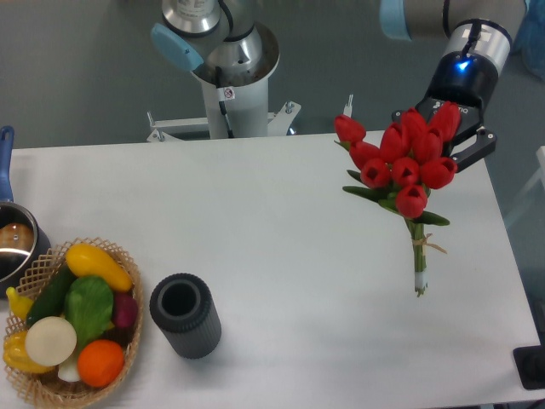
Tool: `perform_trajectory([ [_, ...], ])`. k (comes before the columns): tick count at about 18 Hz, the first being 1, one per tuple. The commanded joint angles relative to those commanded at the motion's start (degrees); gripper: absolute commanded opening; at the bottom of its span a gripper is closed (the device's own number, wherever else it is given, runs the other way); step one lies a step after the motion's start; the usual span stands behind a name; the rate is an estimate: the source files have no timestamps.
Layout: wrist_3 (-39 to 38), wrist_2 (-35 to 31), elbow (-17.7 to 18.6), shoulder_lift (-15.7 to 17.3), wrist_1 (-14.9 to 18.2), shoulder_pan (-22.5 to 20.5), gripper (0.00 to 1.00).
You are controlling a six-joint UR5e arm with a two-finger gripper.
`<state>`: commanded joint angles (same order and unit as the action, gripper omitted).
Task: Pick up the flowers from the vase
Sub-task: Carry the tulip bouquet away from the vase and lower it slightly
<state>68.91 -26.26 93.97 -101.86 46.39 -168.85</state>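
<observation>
1. Nearest you, toward the front-left corner of the table [281, 341], the vase [185, 314] is standing upright with its dark mouth open and nothing in it, so you are looking at a pot with the flowers already out.

2. Just left of the vase, at the table's left edge, a wicker basket [41, 388] is holding plastic fruit and vegetables [81, 315]. It is playing no part in this job, and neither is the saucepan [13, 243] sitting behind it at the same edge.

3. Farther back, near the table's right edge, the flowers [400, 162] are hanging in the air with the red buds up and the tied stems pointing down. The stem tips appear to be clear of the tabletop, and the bunch is well apart from the vase.

4. Behind the buds, the gripper [451, 141] is clenching the bunch somewhere at head height. The buds are hiding the contact itself, so you are judging the hold from the way the bunch is hanging off it.

5. Judging by this, the pick-up is essentially done: the flowers are out, lifted and carried aside. All that is left for you is keeping the hold secure, since the stems are dangling free below.
</observation>
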Motion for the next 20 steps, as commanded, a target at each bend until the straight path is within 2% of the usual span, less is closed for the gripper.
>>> perform_trajectory([
  [1, -0.35, -2.63, -1.41, -0.96, 1.41, 1.05, 0.03],
  [5, -3.07, -20.98, -7.04, -3.78, 7.39, 8.96, 0.03],
  [7, -3.17, -25.75, -8.01, -4.66, 9.24, 9.85, 0.03],
  [11, -3.34, -32.60, -8.63, -6.24, 9.95, 10.03, 0.03],
  [15, -5.18, -40.07, -10.29, -8.26, 12.23, 10.82, 0.06],
  [19, -6.41, -52.98, -11.97, -13.00, 12.76, 13.01, 0.08],
  [20, -6.24, -56.15, -11.97, -13.27, 12.85, 13.19, 0.08],
])
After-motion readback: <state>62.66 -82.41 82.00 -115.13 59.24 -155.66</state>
